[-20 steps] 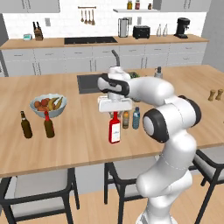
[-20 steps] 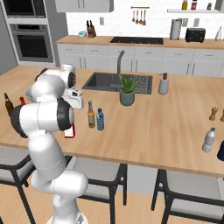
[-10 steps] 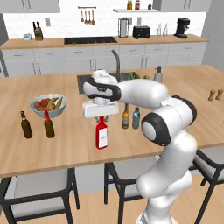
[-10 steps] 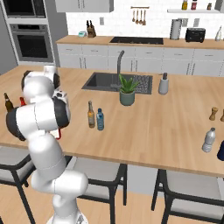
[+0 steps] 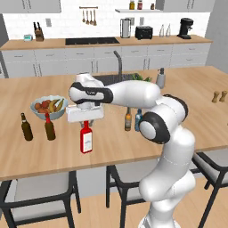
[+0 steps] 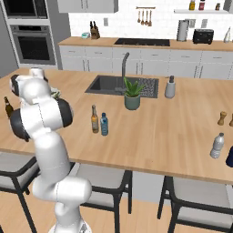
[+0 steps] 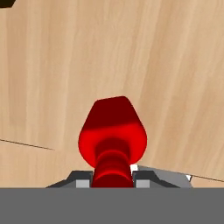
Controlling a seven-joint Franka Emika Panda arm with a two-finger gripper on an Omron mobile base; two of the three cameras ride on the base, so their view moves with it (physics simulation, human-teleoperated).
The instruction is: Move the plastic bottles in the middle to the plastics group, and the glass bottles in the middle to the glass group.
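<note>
My gripper (image 5: 85,123) is shut on the neck of the red bottle (image 5: 86,140), a square-shouldered glass bottle with a white label, held upright low over the counter. The hand view looks down on the red bottle (image 7: 113,133) between the fingers (image 7: 83,183). To its left stand the two dark brown bottles of the glass group, one plain (image 5: 26,127) and one red-necked (image 5: 49,127). The slim amber bottle (image 5: 128,119) and the small pale-blue plastic bottle (image 5: 138,120) stand side by side mid-counter, also the amber bottle (image 6: 94,119) and blue bottle (image 6: 104,124) in the right base view.
A fruit bowl (image 5: 48,106) sits behind the dark bottles. Sink, potted plant (image 6: 132,93) and soap dispenser (image 6: 170,86) lie further back. A clear plastic bottle (image 6: 217,145) stands at the counter's far right near two shakers (image 6: 223,118). Stools stand under the near edge.
The arm has swung left across the counter with the red bottle in its grip, away from the amber and blue bottles and closer to the two dark brown bottles.
</note>
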